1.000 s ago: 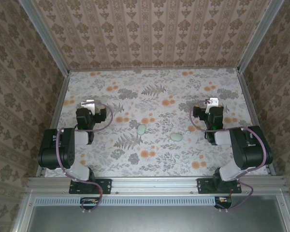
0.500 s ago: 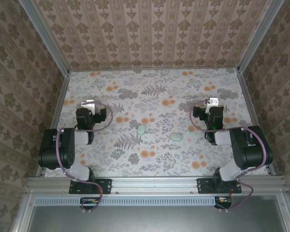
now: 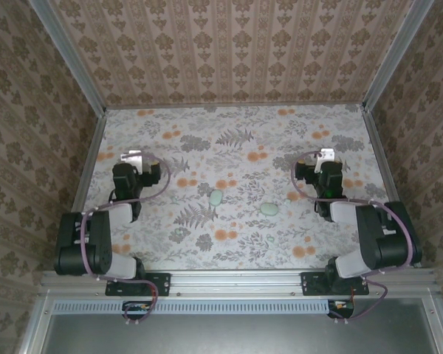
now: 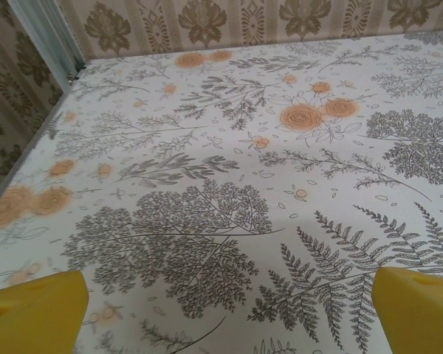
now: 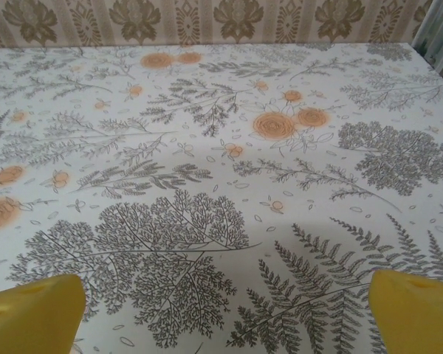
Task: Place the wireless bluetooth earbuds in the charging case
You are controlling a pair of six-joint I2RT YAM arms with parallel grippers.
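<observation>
Left gripper and right gripper are spread wide, empty. Pale mint-green oval plastic charging case is left between them, untouched.

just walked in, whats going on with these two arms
Nothing is being handled right now. The left gripper and right gripper are both open and empty, each over a bare part of the floral mat at its own side. Between the arms lie two pale mint ovals, one near the middle and one closer to the right arm. One is presumably the charging case, but I cannot tell which, and the earbuds are too small to pick out surely.
</observation>
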